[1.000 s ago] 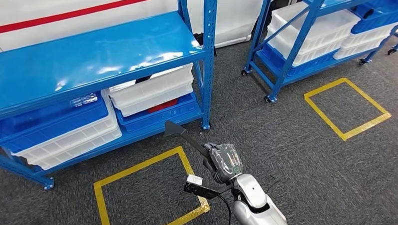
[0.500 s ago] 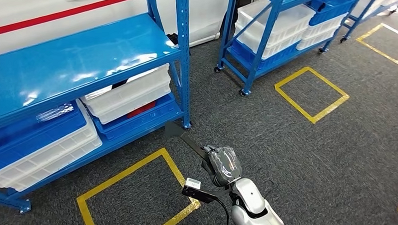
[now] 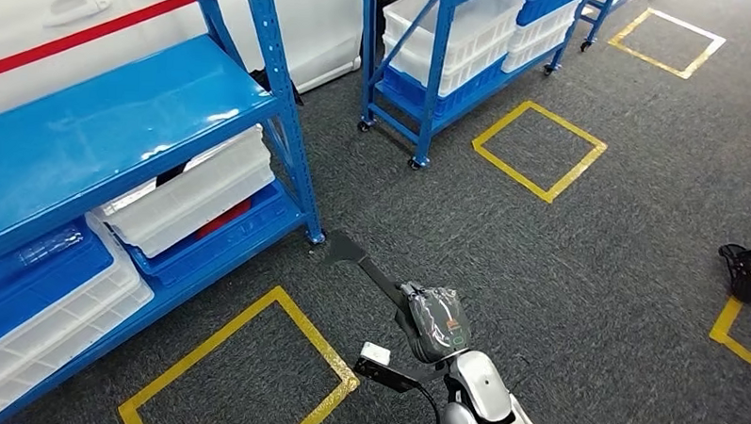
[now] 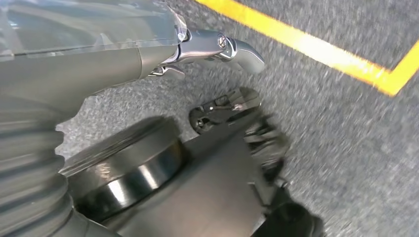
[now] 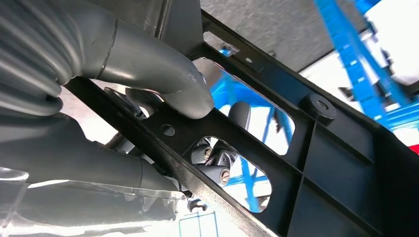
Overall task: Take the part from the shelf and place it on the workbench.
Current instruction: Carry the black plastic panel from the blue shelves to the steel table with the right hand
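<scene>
Above the grey carpet, I see the black part (image 3: 356, 261) sticking out forward from my right hand (image 3: 437, 323), whose thumb and fingers (image 5: 163, 74) clamp its slotted frame (image 5: 276, 148). My left hand (image 4: 89, 59) hangs over the floor; it is open and empty. Blue shelves (image 3: 120, 128) with white bins (image 3: 189, 191) stand to my left, beside yellow floor squares (image 3: 540, 138).

Warehouse: blue shelving (image 3: 272, 86), floor markings (image 3: 539, 142)
</scene>
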{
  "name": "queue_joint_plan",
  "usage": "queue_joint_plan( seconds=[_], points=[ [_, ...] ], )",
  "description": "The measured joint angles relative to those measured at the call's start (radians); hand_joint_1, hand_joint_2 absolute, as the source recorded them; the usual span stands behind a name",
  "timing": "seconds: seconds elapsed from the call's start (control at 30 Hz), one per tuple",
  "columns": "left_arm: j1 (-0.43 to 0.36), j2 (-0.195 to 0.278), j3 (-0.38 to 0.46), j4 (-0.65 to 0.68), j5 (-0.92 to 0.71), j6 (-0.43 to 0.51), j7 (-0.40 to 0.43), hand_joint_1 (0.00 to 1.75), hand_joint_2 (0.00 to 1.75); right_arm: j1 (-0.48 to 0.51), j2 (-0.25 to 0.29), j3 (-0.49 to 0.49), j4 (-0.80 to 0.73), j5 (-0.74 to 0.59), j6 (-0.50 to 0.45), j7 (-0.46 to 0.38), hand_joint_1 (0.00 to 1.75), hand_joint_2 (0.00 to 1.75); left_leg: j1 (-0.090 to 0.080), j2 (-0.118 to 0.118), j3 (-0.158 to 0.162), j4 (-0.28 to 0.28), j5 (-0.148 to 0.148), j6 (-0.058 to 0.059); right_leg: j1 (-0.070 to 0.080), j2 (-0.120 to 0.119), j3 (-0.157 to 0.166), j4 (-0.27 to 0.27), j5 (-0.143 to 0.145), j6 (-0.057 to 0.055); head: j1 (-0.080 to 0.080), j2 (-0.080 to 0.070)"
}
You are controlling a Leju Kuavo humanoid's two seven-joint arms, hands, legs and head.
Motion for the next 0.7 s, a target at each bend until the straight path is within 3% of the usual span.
queue_joint_plan(
  seconds=[0.03, 0.07, 0.1, 0.17, 0.23, 0.27, 0.33, 0.37, 0.43, 0.5, 0.57, 0.6, 0.63, 0.7],
  points=[
    [0.003, -0.001, 0.000, 0.000, -0.002, 0.000, 0.003, 0.00, 1.75, 0.008, 0.000, -0.004, -0.004, 0.004, -0.001, 0.002, 1.75, 1.75, 0.001, -0.005, -0.024, 0.057, -0.021, -0.002, 0.000, 0.010, -0.001, 0.001, 0.001, -0.001, 0.000, 0.000],
    [0.005, -0.002, 0.000, 0.000, -0.002, -0.001, 0.005, 0.00, 1.75, 0.016, 0.000, -0.008, -0.009, 0.007, -0.002, 0.005, 1.75, 1.75, 0.002, -0.007, -0.034, 0.081, -0.021, -0.003, 0.001, 0.021, -0.002, 0.002, 0.001, 0.000, 0.000, 0.000],
    [0.007, -0.003, 0.000, 0.000, -0.003, -0.001, 0.006, 0.00, 1.75, 0.025, 0.000, -0.012, -0.015, 0.012, -0.003, 0.008, 1.75, 1.75, 0.003, -0.008, -0.024, 0.063, -0.002, -0.003, 0.000, 0.033, -0.002, 0.004, 0.001, 0.000, 0.000, 0.000],
    [0.007, -0.005, 0.000, 0.000, -0.004, -0.001, 0.007, 0.00, 1.75, 0.039, 0.000, -0.019, -0.029, 0.023, -0.003, 0.015, 1.75, 1.75, 0.009, -0.028, 0.039, -0.066, 0.067, 0.000, -0.001, 0.056, -0.003, 0.009, 0.001, 0.004, 0.000, 0.000],
    [0.006, -0.007, 0.000, 0.000, -0.008, 0.000, 0.008, 0.00, 1.75, 0.049, 0.000, -0.025, -0.044, 0.036, -0.006, 0.024, 1.75, 1.75, 0.013, -0.065, 0.090, -0.176, 0.103, 0.004, 0.000, 0.078, -0.009, 0.016, 0.003, 0.015, 0.000, 0.000],
    [0.004, -0.008, 0.000, 0.000, -0.009, 0.001, 0.008, 0.00, 1.75, 0.054, 0.000, -0.028, -0.052, 0.043, -0.007, 0.028, 1.75, 1.75, 0.012, -0.077, 0.098, -0.196, 0.105, 0.007, -0.001, 0.087, -0.014, 0.017, 0.005, 0.022, 0.000, 0.000],
    [-0.001, -0.010, 0.000, 0.000, -0.012, 0.002, 0.008, 0.00, 1.75, 0.069, 0.001, -0.034, -0.067, 0.055, -0.010, 0.035, 1.75, 1.75, 0.010, -0.068, 0.099, -0.201, 0.108, 0.016, -0.002, 0.103, -0.020, 0.015, 0.012, 0.036, 0.000, 0.000],
    [-0.004, -0.011, 0.001, 0.000, -0.012, 0.003, 0.007, 0.00, 1.75, 0.076, 0.001, -0.038, -0.075, 0.061, -0.011, 0.038, 1.75, 1.75, 0.011, -0.059, 0.100, -0.205, 0.112, 0.024, -0.002, 0.097, -0.024, 0.019, 0.009, 0.041, 0.000, 0.000],
    [-0.009, -0.014, 0.001, 0.000, -0.011, 0.004, 0.003, 0.00, 1.75, 0.085, 0.000, -0.047, -0.087, 0.070, -0.014, 0.043, 1.75, 1.75, 0.012, -0.037, 0.101, -0.215, 0.122, 0.040, 0.000, 0.054, -0.051, 0.076, -0.029, 0.048, 0.000, 0.000],
    [-0.011, -0.013, 0.001, 0.000, -0.011, 0.003, 0.000, 0.00, 1.75, 0.088, 0.000, -0.054, -0.096, 0.078, -0.016, 0.048, 1.75, 1.75, 0.007, -0.012, 0.099, -0.217, 0.123, 0.047, -0.001, 0.009, -0.109, 0.204, -0.097, 0.053, 0.000, 0.000],
    [-0.011, -0.010, 0.002, 0.000, -0.011, 0.001, -0.002, 0.00, 1.75, 0.092, 0.000, -0.060, -0.098, 0.084, -0.018, 0.052, 1.75, 1.75, 0.003, 0.013, 0.097, -0.216, 0.122, 0.048, -0.004, -0.002, -0.148, 0.297, -0.130, 0.058, 0.000, 0.000],
    [-0.012, -0.009, 0.002, 0.000, -0.011, 0.001, -0.002, 0.00, 1.75, 0.094, 0.000, -0.063, -0.098, 0.086, -0.018, 0.054, 1.75, 1.75, 0.003, 0.025, 0.097, -0.215, 0.122, 0.047, -0.004, -0.005, -0.142, 0.292, -0.119, 0.058, 0.000, 0.000],
    [-0.014, -0.008, 0.002, 0.000, -0.011, 0.000, -0.003, 0.00, 1.75, 0.095, 0.001, -0.067, -0.098, 0.087, -0.019, 0.054, 1.75, 1.75, 0.002, 0.035, 0.098, -0.215, 0.120, 0.046, -0.004, -0.011, -0.115, 0.246, -0.092, 0.058, 0.000, 0.000],
    [-0.019, -0.007, 0.003, 0.000, -0.008, 0.000, -0.006, 0.00, 1.75, 0.092, 0.001, -0.073, -0.099, 0.088, -0.020, 0.056, 1.75, 1.75, -0.001, 0.053, 0.100, -0.212, 0.115, 0.039, 0.001, -0.046, -0.035, 0.103, -0.037, 0.052, 0.000, 0.000]
  ],
)
